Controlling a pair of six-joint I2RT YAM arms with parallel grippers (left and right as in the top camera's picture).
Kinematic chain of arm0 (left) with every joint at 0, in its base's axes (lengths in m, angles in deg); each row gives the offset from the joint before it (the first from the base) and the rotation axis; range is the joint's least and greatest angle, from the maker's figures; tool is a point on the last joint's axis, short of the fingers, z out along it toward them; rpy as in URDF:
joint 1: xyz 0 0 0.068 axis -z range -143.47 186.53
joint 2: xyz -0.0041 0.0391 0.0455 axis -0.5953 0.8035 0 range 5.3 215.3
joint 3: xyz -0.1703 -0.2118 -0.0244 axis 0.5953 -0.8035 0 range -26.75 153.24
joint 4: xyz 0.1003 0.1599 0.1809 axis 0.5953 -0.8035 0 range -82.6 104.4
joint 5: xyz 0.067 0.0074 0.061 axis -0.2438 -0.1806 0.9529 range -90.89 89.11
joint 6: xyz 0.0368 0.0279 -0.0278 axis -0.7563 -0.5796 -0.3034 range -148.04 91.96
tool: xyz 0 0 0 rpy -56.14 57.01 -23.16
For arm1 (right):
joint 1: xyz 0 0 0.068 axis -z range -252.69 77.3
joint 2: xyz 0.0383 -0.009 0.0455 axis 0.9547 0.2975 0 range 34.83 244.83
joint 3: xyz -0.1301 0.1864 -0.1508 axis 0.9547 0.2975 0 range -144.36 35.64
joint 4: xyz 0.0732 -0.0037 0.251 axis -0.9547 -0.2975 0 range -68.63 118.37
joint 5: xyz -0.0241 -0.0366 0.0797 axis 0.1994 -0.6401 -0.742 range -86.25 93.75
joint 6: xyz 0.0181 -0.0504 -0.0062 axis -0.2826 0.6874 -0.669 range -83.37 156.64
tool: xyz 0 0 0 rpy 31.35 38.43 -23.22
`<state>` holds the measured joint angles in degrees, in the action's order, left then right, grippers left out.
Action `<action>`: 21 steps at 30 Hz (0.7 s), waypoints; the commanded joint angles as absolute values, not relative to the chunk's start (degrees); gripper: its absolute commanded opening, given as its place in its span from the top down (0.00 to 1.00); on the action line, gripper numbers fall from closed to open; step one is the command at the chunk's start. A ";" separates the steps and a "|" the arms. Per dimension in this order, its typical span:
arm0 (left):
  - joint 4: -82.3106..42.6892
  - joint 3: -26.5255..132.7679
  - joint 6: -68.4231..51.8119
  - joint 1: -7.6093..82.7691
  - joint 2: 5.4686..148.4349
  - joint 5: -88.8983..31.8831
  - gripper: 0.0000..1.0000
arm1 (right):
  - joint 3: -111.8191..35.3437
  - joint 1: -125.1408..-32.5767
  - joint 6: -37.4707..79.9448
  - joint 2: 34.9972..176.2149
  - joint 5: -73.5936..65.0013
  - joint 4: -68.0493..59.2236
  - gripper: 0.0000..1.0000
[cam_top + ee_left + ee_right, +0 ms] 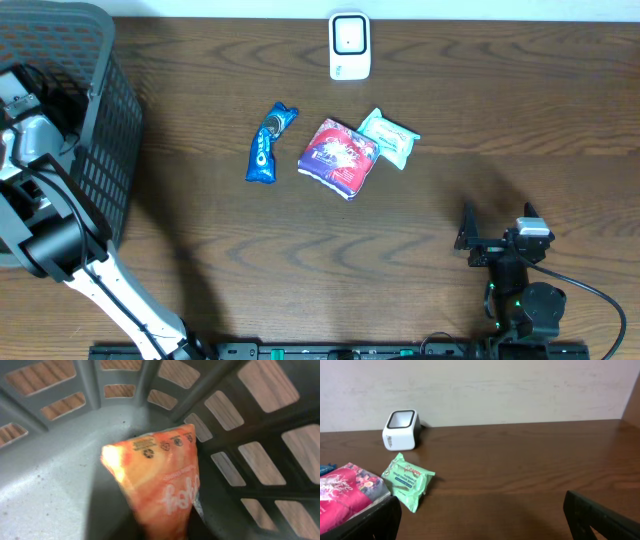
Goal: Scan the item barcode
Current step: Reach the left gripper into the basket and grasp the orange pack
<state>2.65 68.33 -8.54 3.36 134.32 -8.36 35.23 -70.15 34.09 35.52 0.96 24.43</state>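
Soft, even light falls from above on my tabletop point(400, 250); a dim shadow spreads just beside the basket point(105, 140). Inside the basket my wrist camera blurs the orange packet point(160, 485), glare whitening its corner over the basket floor.

A dark brown wood-grain table point(330, 270) fills the view, and a plain pale wall point(510, 390) rises right behind its far edge.

Wooden table point(300, 270): blue Oreo pack point(270, 146) on the left, pink-purple packet point(340, 157) mid, green wipes pack point(389, 137) just beside it. Grey slotted basket point(100, 130) at far left.
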 commanded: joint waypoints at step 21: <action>-8.39 67.57 -8.82 4.39 92.70 -17.64 0.92 | 35.34 -70.54 33.50 35.15 0.87 24.25 0.01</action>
<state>-7.47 66.98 -8.54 3.19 96.57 -11.68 35.23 -70.15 34.09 35.52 0.96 24.45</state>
